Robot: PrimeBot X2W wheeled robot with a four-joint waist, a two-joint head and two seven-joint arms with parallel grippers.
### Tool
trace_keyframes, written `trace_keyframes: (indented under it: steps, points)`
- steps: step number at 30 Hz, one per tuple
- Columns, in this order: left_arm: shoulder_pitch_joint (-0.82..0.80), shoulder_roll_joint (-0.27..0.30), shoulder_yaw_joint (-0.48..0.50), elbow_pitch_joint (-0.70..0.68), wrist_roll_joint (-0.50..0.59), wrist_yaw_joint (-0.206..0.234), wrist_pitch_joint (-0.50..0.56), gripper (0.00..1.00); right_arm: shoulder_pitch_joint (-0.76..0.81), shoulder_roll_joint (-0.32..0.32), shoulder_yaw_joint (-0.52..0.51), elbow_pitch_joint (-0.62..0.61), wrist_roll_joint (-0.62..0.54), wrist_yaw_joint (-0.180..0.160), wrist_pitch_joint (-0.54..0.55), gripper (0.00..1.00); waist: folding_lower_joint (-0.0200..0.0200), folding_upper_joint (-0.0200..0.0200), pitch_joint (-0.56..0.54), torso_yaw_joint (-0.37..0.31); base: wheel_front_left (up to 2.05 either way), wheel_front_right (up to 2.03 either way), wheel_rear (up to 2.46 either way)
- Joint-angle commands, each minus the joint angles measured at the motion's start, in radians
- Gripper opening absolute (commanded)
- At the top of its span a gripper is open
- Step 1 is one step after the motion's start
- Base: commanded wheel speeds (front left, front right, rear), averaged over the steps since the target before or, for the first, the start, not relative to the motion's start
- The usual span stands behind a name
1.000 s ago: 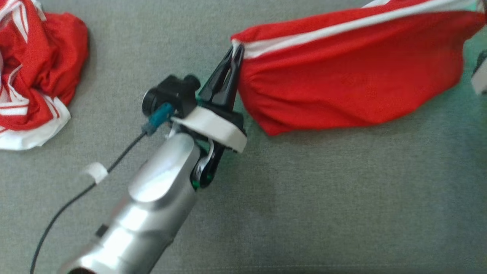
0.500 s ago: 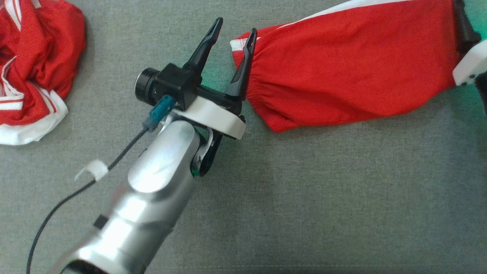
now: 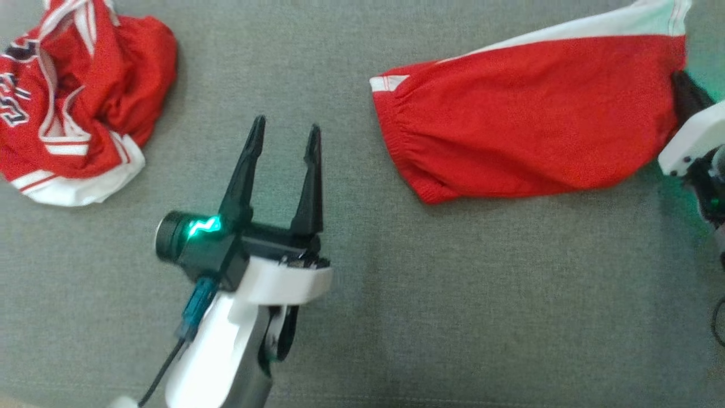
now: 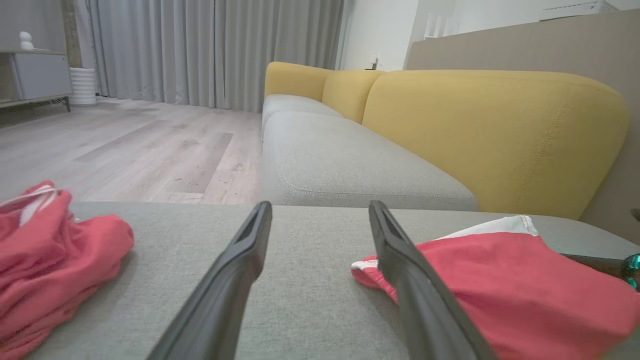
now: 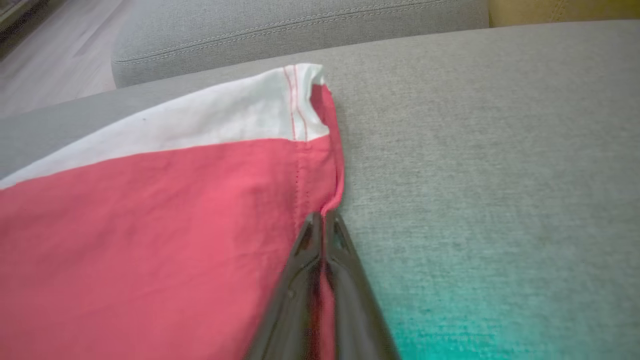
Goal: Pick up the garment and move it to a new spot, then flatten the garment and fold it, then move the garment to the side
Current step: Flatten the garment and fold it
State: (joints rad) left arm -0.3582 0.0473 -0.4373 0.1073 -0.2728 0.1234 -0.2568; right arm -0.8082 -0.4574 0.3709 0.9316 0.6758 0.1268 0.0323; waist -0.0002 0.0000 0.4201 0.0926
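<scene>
Garment (image 3: pixel 532 130) edge pinched by right end effector (image 5: pixel 323 217).

Crumpled red-white jersey (image 3: pixel 73 107) far left on grey cushion (image 3: pixel 453 311); yellow backrest (image 4: pixel 490 135), grey curtains (image 4: pixel 215 50), wood floor (image 4: pixel 140 150) beyond, far side.

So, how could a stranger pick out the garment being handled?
On the grey cushion, look to the robot's right. The flat red garment lies there, its edge pinched by the right hand. Unlike the crumpled red garment at the left, it is spread smooth.
</scene>
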Motion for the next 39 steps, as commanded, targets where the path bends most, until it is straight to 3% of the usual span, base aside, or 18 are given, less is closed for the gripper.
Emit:
trace_keyframes:
  steps: [1,11,18,26,27,28,33,39]
  points:
    - [0.025,0.008,0.048,-0.049,0.019,0.002,-0.005,1.0,0.05,-0.004,0.037,-0.016,0.025,0.004,0.007,0.0,0.0002,0.0,-0.032,0.01,0.0,0.0,0.0]
    - [0.129,0.005,0.127,-0.082,0.053,-0.011,-0.005,1.0,0.103,-0.077,0.091,0.012,0.086,0.004,-0.062,0.0,0.0002,0.0,-0.146,-0.041,0.0,0.0,0.0]
    - [0.156,0.004,0.138,-0.082,0.066,-0.032,-0.005,1.0,0.157,-0.169,0.094,0.027,0.126,0.004,-0.085,0.0,0.0002,0.0,-0.166,-0.08,0.0,0.0,0.0]
    - [0.159,0.003,0.14,-0.074,0.068,-0.043,-0.005,1.0,0.166,-0.175,0.096,0.029,0.135,0.004,-0.088,0.0,0.0002,0.0,-0.166,-0.083,0.0,0.0,0.0]
    - [0.16,0.003,0.139,-0.073,0.068,-0.045,-0.005,1.0,0.166,-0.171,0.096,0.038,0.131,0.004,-0.089,0.35,0.0002,0.0,-0.166,-0.081,0.0,0.0,0.0]
    - [0.16,0.003,0.138,-0.072,0.067,-0.047,-0.005,1.0,0.165,-0.167,0.095,0.047,0.126,0.004,-0.093,1.0,0.0002,0.0,-0.166,-0.079,0.0,0.0,0.0]
    - [0.137,0.003,0.074,-0.014,0.052,-0.096,-0.005,1.0,0.135,-0.136,0.088,0.086,0.063,0.004,-0.183,1.0,0.0002,0.0,-0.161,-0.072,0.0,0.0,0.0]
    - [0.01,0.003,-0.042,0.133,-0.051,-0.161,0.009,1.0,0.098,-0.072,0.102,0.047,0.003,0.004,-0.245,1.0,0.0002,0.0,-0.141,-0.131,0.0,0.0,0.0]
